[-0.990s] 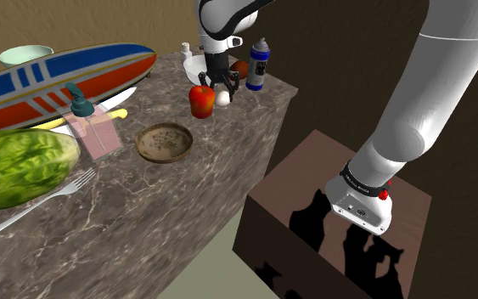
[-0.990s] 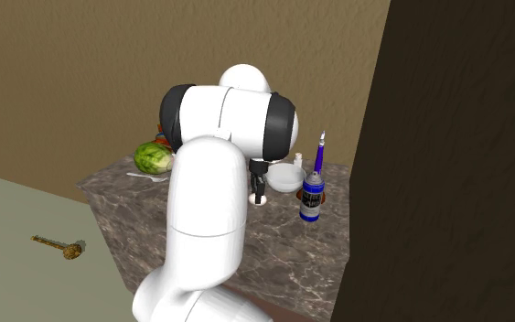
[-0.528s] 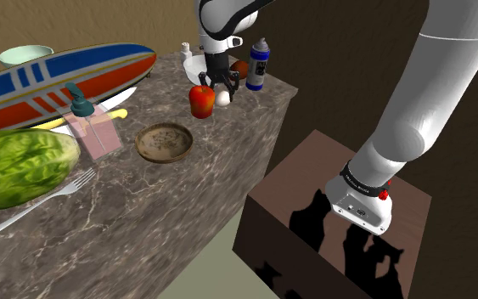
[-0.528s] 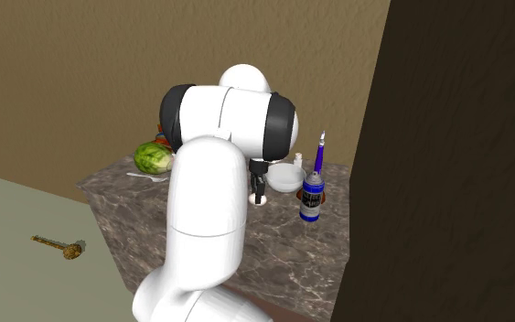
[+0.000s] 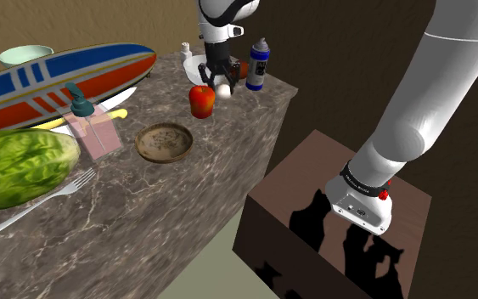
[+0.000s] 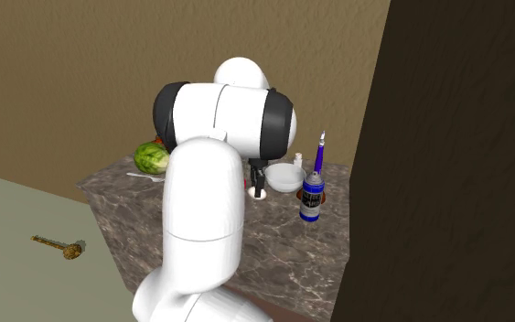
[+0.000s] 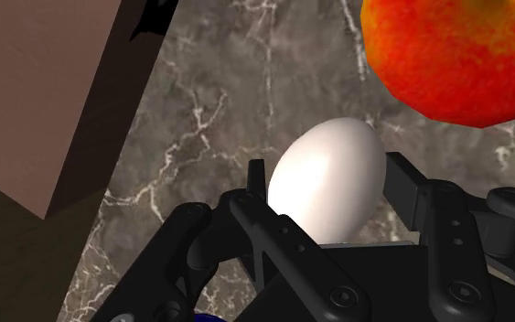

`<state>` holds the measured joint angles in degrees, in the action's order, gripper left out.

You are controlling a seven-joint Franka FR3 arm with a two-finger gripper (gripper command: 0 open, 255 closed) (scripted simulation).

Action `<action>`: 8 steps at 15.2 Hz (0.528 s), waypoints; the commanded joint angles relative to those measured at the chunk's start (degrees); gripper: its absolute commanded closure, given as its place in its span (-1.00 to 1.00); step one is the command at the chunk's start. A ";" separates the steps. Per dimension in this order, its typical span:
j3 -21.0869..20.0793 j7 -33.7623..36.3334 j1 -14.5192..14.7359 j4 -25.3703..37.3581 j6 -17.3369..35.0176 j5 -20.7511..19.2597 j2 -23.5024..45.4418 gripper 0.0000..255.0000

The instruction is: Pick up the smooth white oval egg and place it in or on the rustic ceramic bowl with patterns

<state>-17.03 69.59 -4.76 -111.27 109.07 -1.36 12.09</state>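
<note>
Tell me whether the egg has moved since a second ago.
Yes. Clasped by the tool, the egg has risen in the shoulder view, from beside the red apple to about level with its top.

The egg, smooth, white and oval, is sitting clasped between the two black fingers of the gripper, its narrower end pointing away from the hand. In the shoulder view it is showing at the upper middle of the frame, and it seems to be hanging just clear of the marbled counter, though the gap is hard to judge. The bowl, shallow, round and brown with a speckled inside, is resting upright on that counter left of centre, lower left of the egg and well apart from it.
</note>
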 commanded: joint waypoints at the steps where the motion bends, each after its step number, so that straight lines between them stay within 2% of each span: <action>1: -0.02 -0.18 -0.10 0.81 -1.49 0.20 -0.68 1.00; 8: -0.13 -0.47 -0.23 3.87 -6.43 0.80 -2.65 1.00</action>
<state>-17.12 69.15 -4.98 -107.73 103.44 -0.71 9.91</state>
